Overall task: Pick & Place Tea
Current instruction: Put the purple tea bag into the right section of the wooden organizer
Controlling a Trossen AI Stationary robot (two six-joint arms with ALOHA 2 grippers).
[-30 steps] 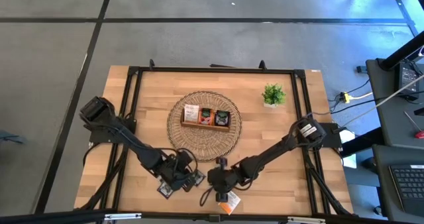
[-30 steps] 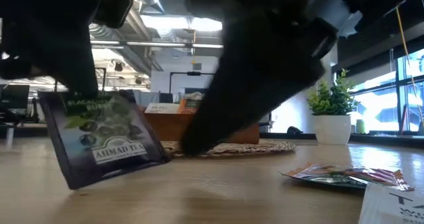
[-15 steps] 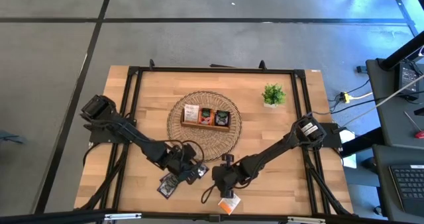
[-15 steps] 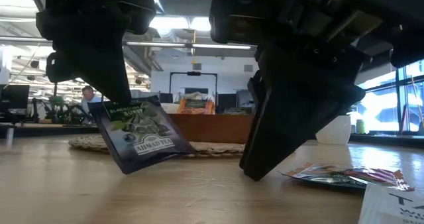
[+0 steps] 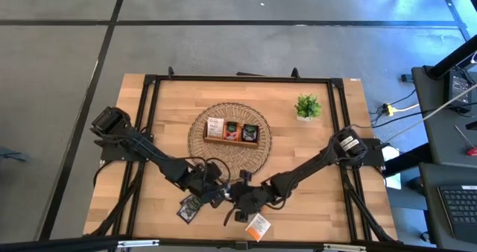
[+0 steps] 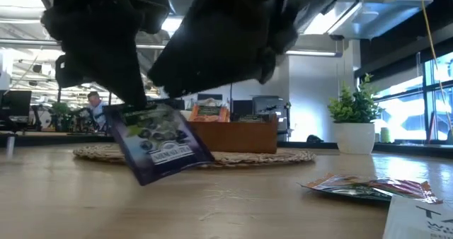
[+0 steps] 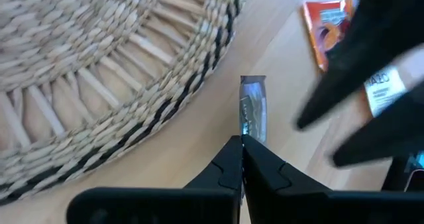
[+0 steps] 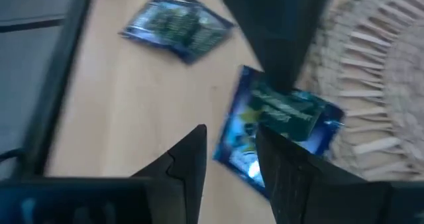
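- Two grippers at work near the table's front edge, both just off the round woven straw mat point(image 5: 229, 140).
- Left gripper point(image 7: 241, 159): I see its fingers pinched tight on the edge of a dark blue-purple square tea sachet point(image 6: 161, 143), lifted clear of the pale wooden table point(image 5: 328, 185) and hanging tilted, its free end pointing away from the claw toward the mat's rim.
- Right gripper point(image 8: 230, 159): fingers parted, holding nothing; the held sachet lies straight ahead of them, close, so I judge a handover or a regrasp possible.
- Brown wooden three-compartment tray point(image 5: 232, 133): sits on the mat, sachets already inside.
- Loose tea: two dark sachets, one orange sachet and one white-and-orange sachet flat on the table.
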